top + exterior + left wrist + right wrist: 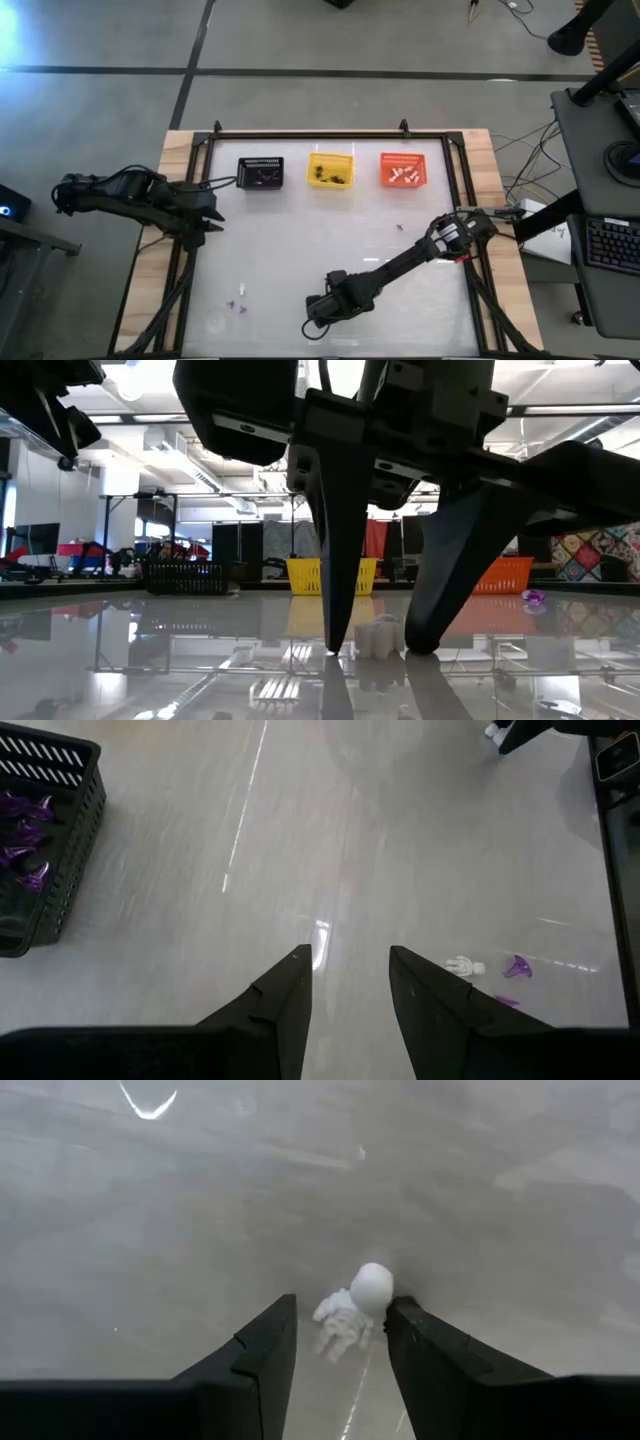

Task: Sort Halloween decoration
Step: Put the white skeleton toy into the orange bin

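Right gripper (340, 1345): down at the tabletop (330, 250) near its front edge, jaws parted, a small white figure trinket (352, 1310) lying between the fingertips and, as far as I can judge, touching one finger but not yet pinched. Left gripper (350, 985): parked at the table's left side beside the black basket (261, 173), jaws apart, holding nothing. Baskets at the far edge, in a row: black with purple pieces, yellow basket (330, 169) with dark pieces, orange basket (403, 170) with white pieces. Step in hand, by my reading: the pick of a white trinket. Next move calls for closing squarely on the figure, lifting clear, and carrying it to the orange basket, where the other white pieces lie. Loose stock remaining: a white figure (464, 964) and purple trinkets (517, 966) near the front left, and one purple piece (400, 227) in front of the orange basket. Hard to make out: what the dark pieces in the yellow basket are; whether the figure sits flat or tilted between the fingers.
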### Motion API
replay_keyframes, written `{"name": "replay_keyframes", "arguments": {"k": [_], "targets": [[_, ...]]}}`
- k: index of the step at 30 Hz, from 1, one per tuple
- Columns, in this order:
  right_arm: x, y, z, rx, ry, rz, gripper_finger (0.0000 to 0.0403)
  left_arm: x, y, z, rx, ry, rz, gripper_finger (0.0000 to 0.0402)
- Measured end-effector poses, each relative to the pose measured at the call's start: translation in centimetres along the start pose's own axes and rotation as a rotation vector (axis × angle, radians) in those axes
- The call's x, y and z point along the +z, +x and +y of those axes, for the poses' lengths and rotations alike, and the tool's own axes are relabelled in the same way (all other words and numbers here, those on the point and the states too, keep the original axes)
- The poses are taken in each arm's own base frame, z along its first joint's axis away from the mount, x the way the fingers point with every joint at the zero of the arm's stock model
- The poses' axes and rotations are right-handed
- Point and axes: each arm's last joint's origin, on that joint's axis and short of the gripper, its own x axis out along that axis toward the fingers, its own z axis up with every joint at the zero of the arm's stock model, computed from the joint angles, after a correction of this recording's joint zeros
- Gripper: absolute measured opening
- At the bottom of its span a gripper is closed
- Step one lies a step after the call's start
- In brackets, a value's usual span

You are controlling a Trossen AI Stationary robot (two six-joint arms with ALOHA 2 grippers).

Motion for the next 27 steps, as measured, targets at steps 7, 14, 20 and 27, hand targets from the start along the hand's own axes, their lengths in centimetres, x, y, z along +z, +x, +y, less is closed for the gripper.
{"name": "replay_keyframes", "arguments": {"k": [7,14,20,27], "targets": [[0.3,0.8,-0.8,-0.028,-0.025,-0.009,0.0096,0.1,0.1,0.0,0.001,0.0,0.002,0.0118],[0.4,1.2,-1.0,-0.035,-0.086,-0.006,0.002,0.0,0.0,0.0,0.0,0.0,0.0,0.0118],[0.1,0.2,-0.1,-0.016,-0.149,-0.003,0.0016,0.0,-0.1,0.0,-0.001,0.0,-0.004,0.0118],[0.1,-2.3,0.8,-0.047,-0.185,-0.119,0.0014,-0.1,-0.2,0.0,-0.004,0.0,-0.012,0.0118]]}}
